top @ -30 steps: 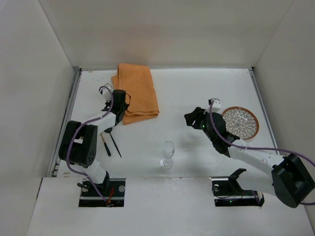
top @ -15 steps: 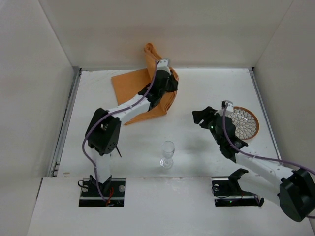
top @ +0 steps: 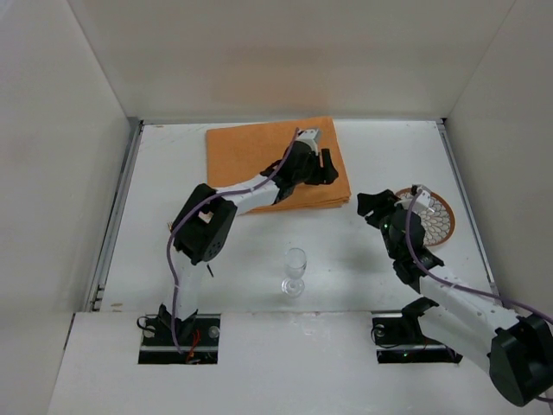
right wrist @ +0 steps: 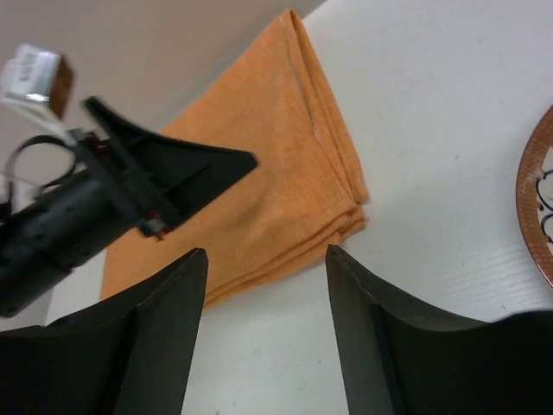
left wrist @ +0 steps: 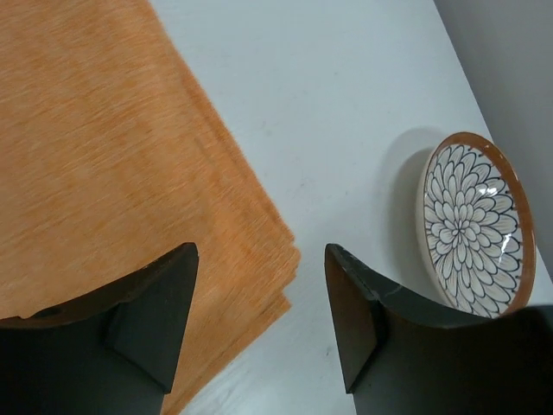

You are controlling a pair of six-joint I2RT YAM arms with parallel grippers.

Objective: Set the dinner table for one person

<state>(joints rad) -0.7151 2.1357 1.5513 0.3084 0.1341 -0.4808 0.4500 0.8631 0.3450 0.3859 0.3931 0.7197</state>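
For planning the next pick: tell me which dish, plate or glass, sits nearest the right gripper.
The flower-patterned plate, just beside the right gripper; the clear wine glass stands well farther off.

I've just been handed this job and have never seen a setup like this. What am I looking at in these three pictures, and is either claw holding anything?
These are two small robot arms bolted at the near edge of a white table, each ending in a two-finger claw. The wide picture looks down from above and behind them. The other two come from cameras on the wrists, so the dark shapes at the bottom are each claw's own fingers. On the table are an orange cloth mat at the far side, a patterned plate to the right, and a wine glass standing near the middle front. The left gripper hangs over the mat's right end, jaws apart, holding nothing. The right gripper, beside the plate, is also open and empty.
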